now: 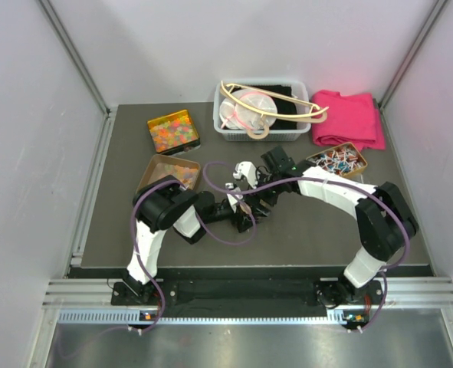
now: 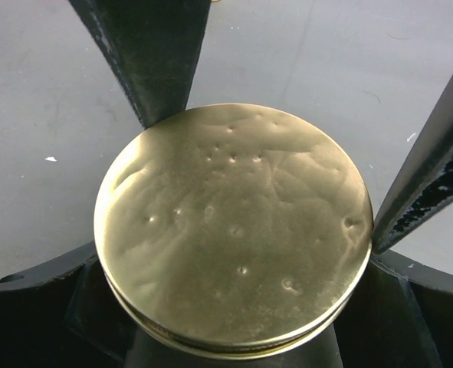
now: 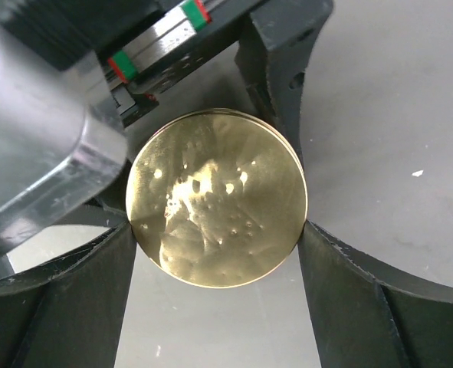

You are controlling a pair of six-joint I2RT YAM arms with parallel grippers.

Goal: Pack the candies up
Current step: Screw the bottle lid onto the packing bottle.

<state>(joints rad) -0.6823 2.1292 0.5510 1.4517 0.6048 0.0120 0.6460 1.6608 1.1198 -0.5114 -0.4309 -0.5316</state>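
The candies [image 1: 172, 132] fill a gold rectangular tray at the back left; a second gold tray [image 1: 155, 165] in front of it holds a few more. Both grippers meet at the table's middle on one small round gold tin. My left gripper [image 1: 238, 212] is shut on the tin [image 2: 234, 230], whose rim touches both fingers [image 2: 153, 69]. My right gripper [image 1: 251, 201] is shut on the same tin [image 3: 217, 198] from the other side, its fingertips [image 3: 312, 238] against the rim. The tin's inside is hidden.
A tray of twist-wrapped sweets [image 1: 337, 161] stands at the right. A clear bin [image 1: 289, 132] with a hanger and white items sits at the back centre, and a pink cloth [image 1: 349, 119] lies beside it. Purple cables loop round both arms.
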